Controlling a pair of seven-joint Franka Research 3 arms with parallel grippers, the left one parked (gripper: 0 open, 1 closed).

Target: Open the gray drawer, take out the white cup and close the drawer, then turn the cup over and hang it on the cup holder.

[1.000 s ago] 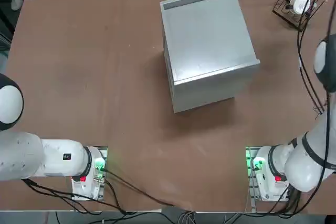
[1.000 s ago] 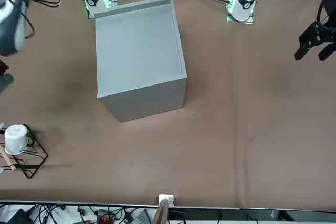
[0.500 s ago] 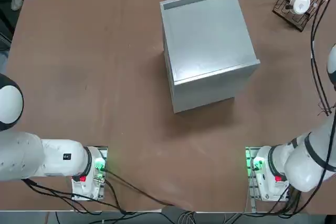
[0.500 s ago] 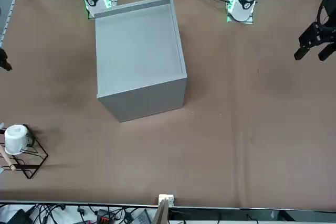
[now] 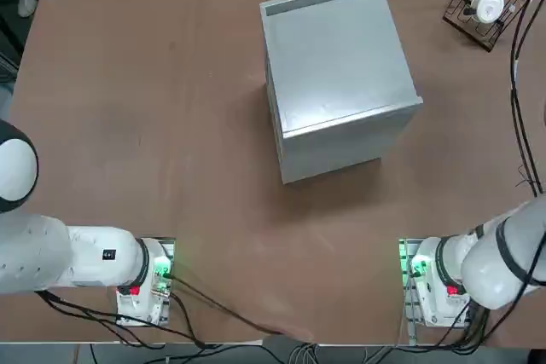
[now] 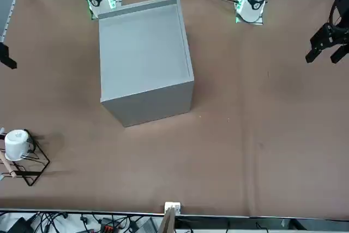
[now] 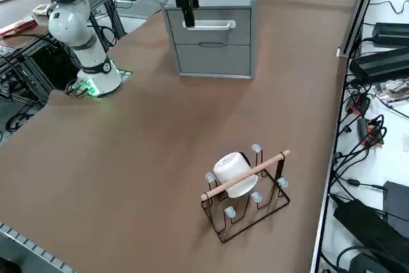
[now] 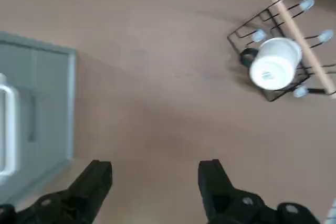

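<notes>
The white cup (image 7: 232, 172) hangs upside down on the cup holder (image 7: 249, 206), a dark wire rack with a pale wooden peg, at the table's far right corner (image 5: 480, 8). The gray drawer (image 7: 209, 27) is shut flush in the gray cabinet (image 5: 337, 66); its pale handle shows in the right side view. My right gripper (image 8: 155, 177) hovers open and empty above the table between cabinet and rack. In the right side view the right gripper (image 7: 188, 18) hangs in front of the cabinet. The wrist view shows the cup (image 8: 273, 69) on the rack (image 8: 281, 35) and the cabinet front (image 8: 37, 103).
A second shut drawer front (image 7: 214, 59) sits below the handled one. My right arm's base (image 7: 89, 71) stands near the cabinet. Cables and boxes (image 7: 383, 62) lie past the table's edge. Brown tabletop (image 5: 153, 125) spreads left of the cabinet.
My right arm has drawn back from the cup holder and left the top view's right edge. The cup stays on the rack. The gripper remains open.
</notes>
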